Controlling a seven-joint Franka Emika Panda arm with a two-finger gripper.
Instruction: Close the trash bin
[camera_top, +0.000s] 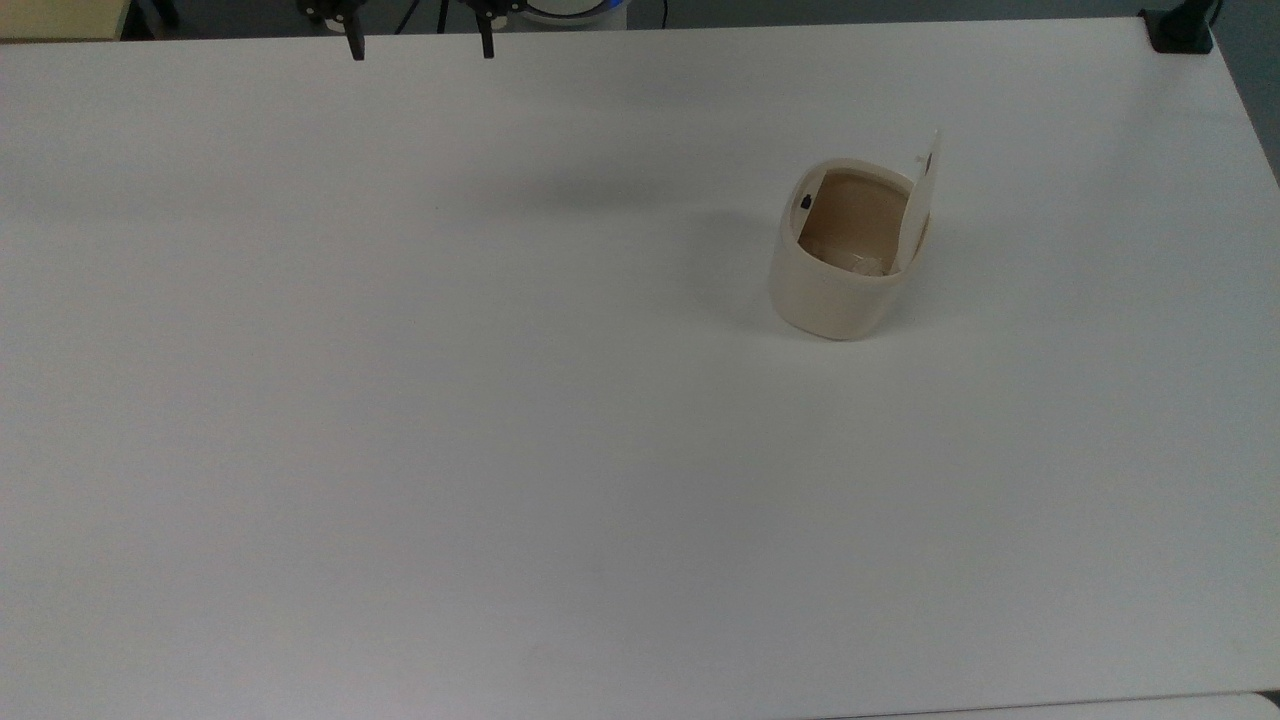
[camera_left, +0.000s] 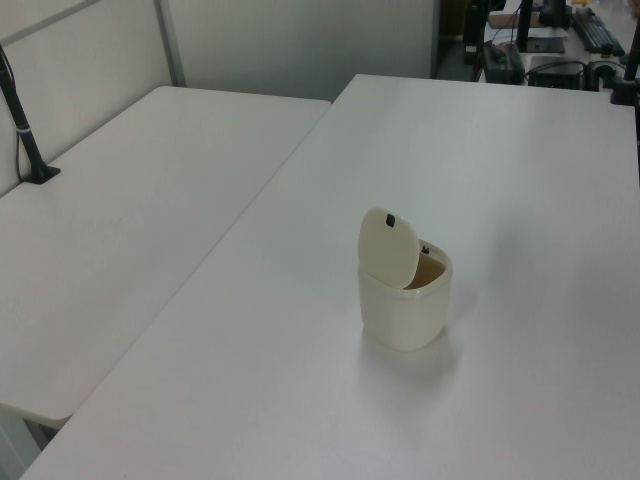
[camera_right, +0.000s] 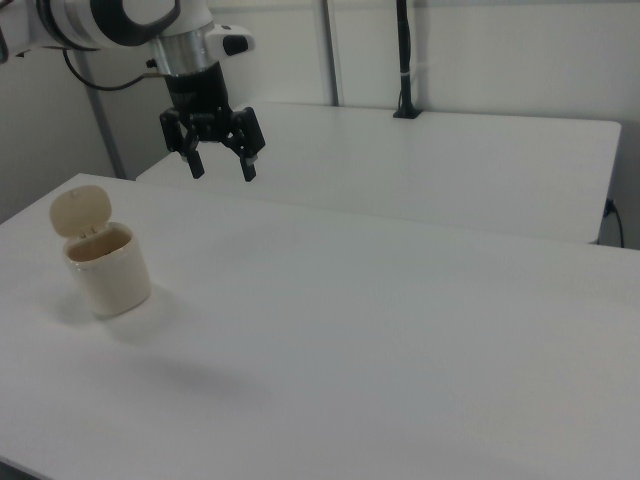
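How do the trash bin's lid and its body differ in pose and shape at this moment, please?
The lid stands raised, nearly upright on its hinge, while the body sits flat on the table. The lid is a thin flat disc; the body is a deep open cup with a brownish interior. Both are cream-beige. The gripper hangs open, apart from both.

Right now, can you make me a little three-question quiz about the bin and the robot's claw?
1. True or false: the bin's lid is shut flat.
2. The gripper is: A) touching the lid, B) up in the air away from the bin, C) inside the bin.
3. Fill in: the gripper's fingers are ____ and hold nothing.

Key: 1. False, the lid stands up and the brown inside shows. 2. B. 3. Open.
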